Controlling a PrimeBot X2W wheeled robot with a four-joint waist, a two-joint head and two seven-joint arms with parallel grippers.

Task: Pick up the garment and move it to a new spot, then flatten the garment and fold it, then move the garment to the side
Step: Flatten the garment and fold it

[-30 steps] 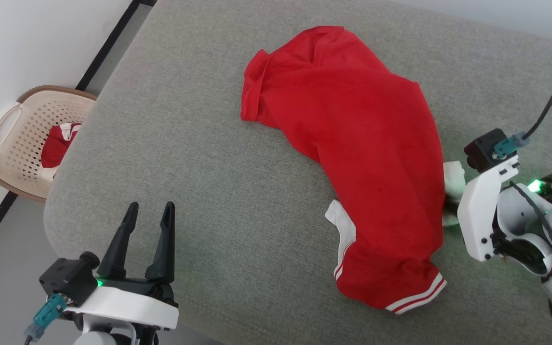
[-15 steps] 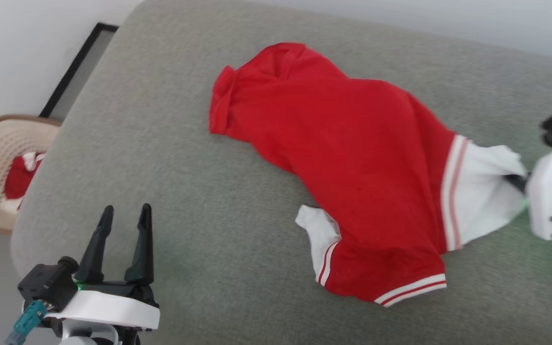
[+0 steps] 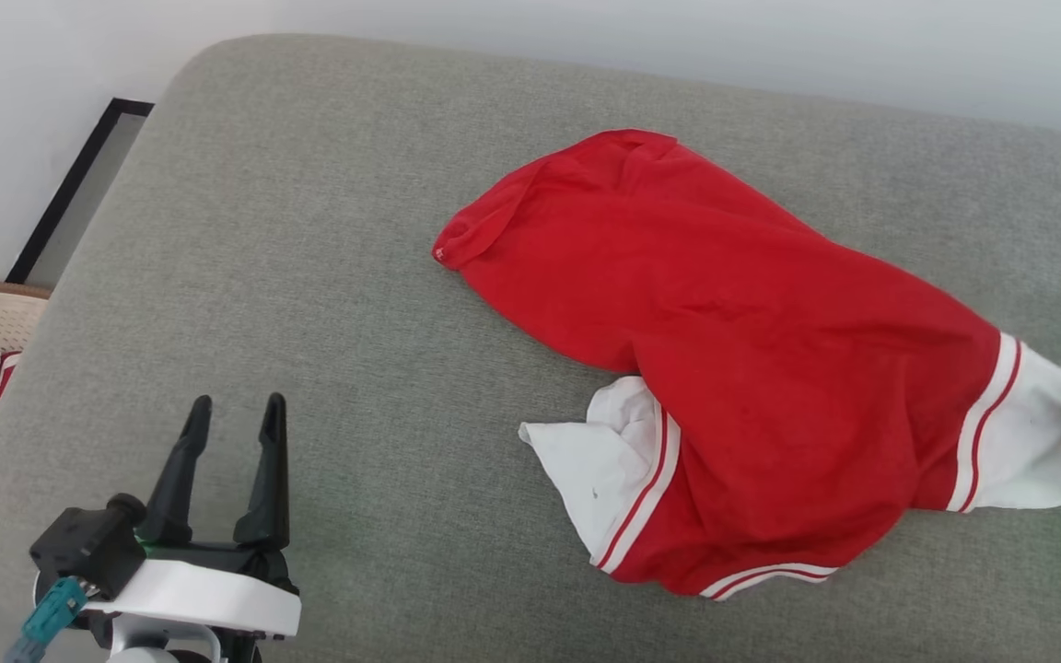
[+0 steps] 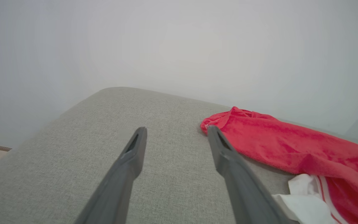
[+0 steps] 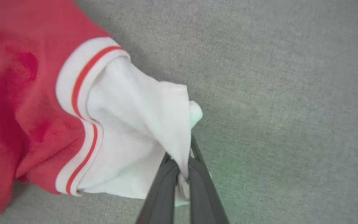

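Two white, stripe-edged panels (image 3: 586, 460) end the rumpled red garment (image 3: 733, 368).

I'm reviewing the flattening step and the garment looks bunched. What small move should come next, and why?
Probably bring the left gripper, open over bare cushion, toward the crumpled white panel at the near edge of the garment. The right gripper is shut on the other white panel, so a second grip would let both arms spread the fabric.
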